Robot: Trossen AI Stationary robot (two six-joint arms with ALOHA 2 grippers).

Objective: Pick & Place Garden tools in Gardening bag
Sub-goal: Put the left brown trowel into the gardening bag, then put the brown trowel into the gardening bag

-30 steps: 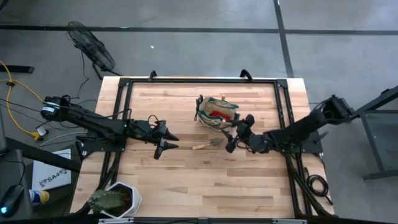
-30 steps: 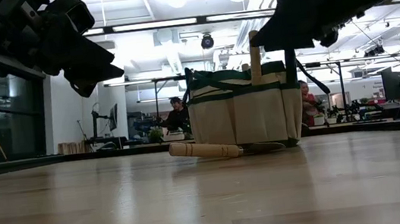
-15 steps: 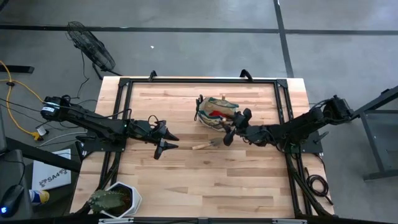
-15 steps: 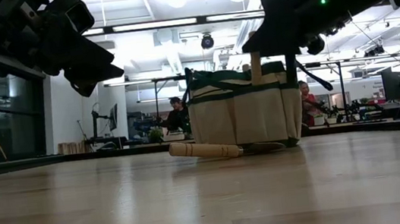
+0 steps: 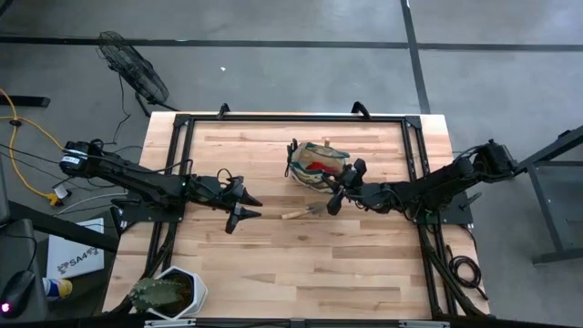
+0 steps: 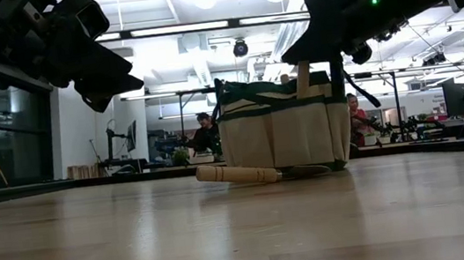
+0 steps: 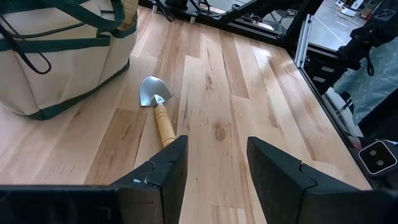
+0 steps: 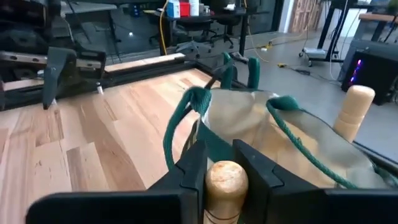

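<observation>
The right gripper [image 8: 221,165] clamps a wooden tool handle [image 8: 226,180] beside the gardening bag [image 5: 314,164]; the left gripper [image 7: 211,165] hovers open near a trowel [image 7: 159,110].

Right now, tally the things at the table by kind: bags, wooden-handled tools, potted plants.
Bag: 1
Wooden-handled tools: 3 (trowel on table, held handle in right gripper, second handle in bag)
Potted plant: 1
Total: 5

potted plant [image 5: 168,293], floor fan [image 5: 132,66], yellow cable [image 5: 23,137], seated person [image 6: 205,133]
</observation>
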